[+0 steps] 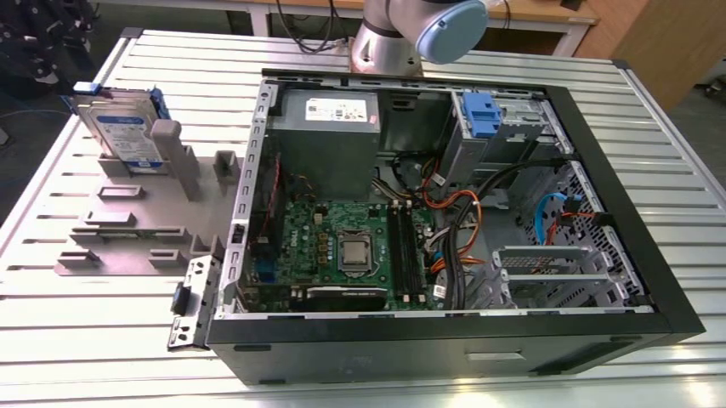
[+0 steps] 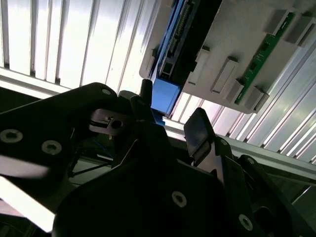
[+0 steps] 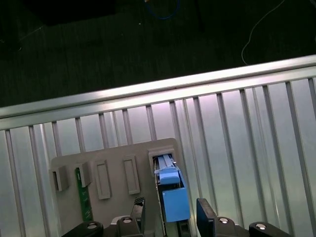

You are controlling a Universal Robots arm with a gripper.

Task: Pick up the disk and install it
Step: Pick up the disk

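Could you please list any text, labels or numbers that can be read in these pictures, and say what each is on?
Label on the disk: print too small to read.
The white sticker on the grey metal box: too small to read.
Markings on the circuit board: blurred.
No text is legible.

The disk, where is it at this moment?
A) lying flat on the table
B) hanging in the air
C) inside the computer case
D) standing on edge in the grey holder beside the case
D: in the exterior view the disk stands on edge in the grey holder, outside the computer case.
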